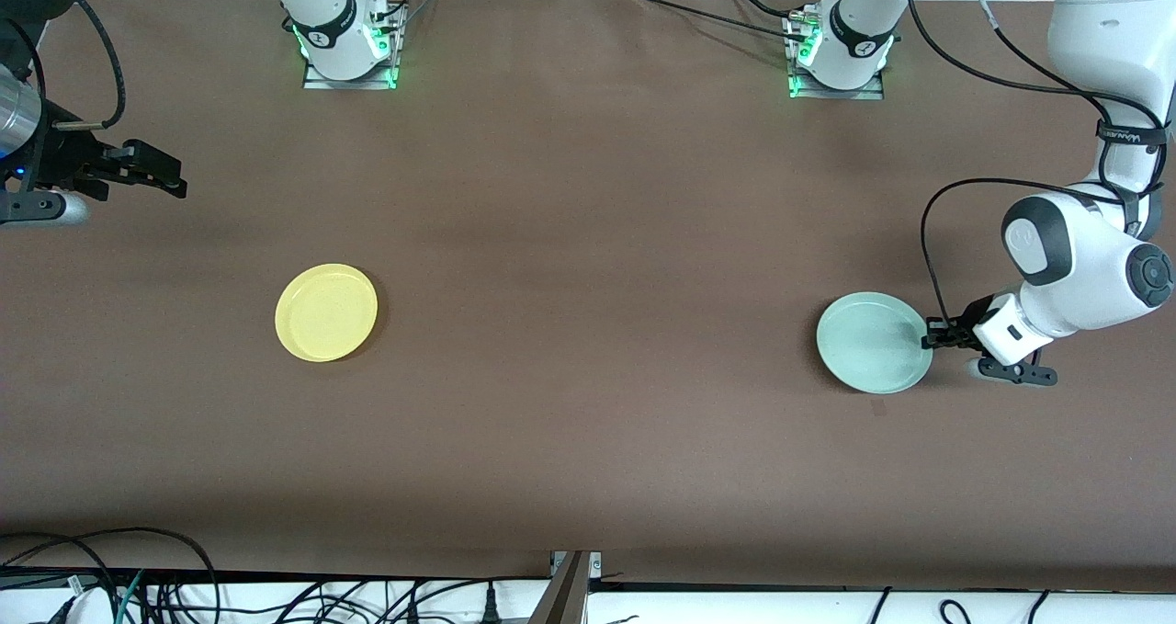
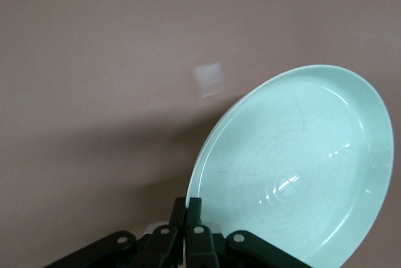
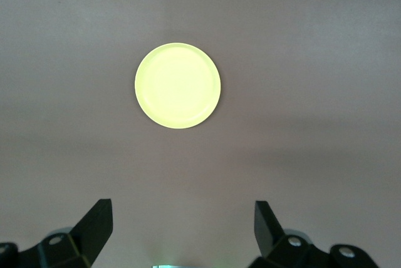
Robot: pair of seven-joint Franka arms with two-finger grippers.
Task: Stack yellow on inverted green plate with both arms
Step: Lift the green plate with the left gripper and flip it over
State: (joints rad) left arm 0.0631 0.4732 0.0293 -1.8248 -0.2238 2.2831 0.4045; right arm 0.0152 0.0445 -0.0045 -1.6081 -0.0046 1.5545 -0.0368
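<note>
Brown table (image 1: 588,238), yellow plate (image 1: 326,312) lying flat, green plate (image 1: 873,342) possibly tilted

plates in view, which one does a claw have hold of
The green plate: the left claw is shut on its rim. The yellow plate lies untouched.

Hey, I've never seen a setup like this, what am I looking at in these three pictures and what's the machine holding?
These are two white robot arms at a brown table. The big picture looks down from a camera facing them. The other two come from cameras on each arm's wrist.

There are two small plates: a yellow plate on the table toward the right arm's end and a green plate held up off the table toward the left arm's end.

The left gripper has its fingers pinched on the green plate's rim. Its wrist picture shows the plate's hollow side close up.

The right gripper waits open above the table, holding nothing. Its wrist camera sees the yellow plate and its own spread fingers.
</note>
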